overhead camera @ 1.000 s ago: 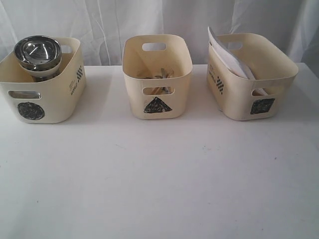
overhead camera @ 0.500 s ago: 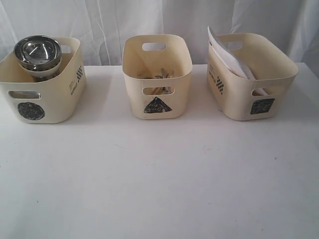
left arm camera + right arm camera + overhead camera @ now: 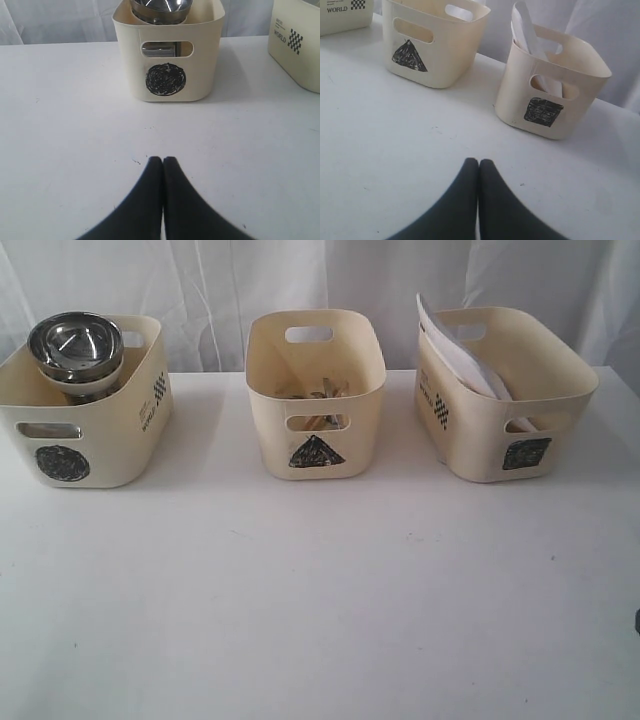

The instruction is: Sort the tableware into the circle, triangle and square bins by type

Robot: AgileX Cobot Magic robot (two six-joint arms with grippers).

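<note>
**While both pincers are clenched, the tableware lies sorted in three bins**

Since the two black fingers of the left pincer [image 3: 162, 161] meet flat with nothing between them, it is clenched and empty over the white bench [image 3: 60, 125]; the right pincer [image 3: 478, 162] is clenched the same way, also empty. Straight ahead of the left pincer, apart from it across bare bench, stands the circle bin [image 3: 205, 65], a scribbled black disc on its near wall; through the handle slot above the disc something steel shows, too little to name; the nested steel bowls [image 3: 161, 7] rise above the rim, seemingly stacked on a white bowl [image 3: 70, 386]. Ahead of the right pincer, a little to its outer side, stands the square bin [image 3: 520, 95]; the large white plate [image 3: 525, 30] leans on edge inside, its top well above the rim, its lower part visible through the handle slot. Farther ahead of the right pincer, toward the left arm's side, is the triangle bin [image 3: 450, 50]; the exterior view shows wooden and steel pieces [image 3: 315, 395] lying in it, too tangled to tell chopsticks from knife or spoon. Beyond the bins hangs a white curtain [image 3: 250, 280].
</note>
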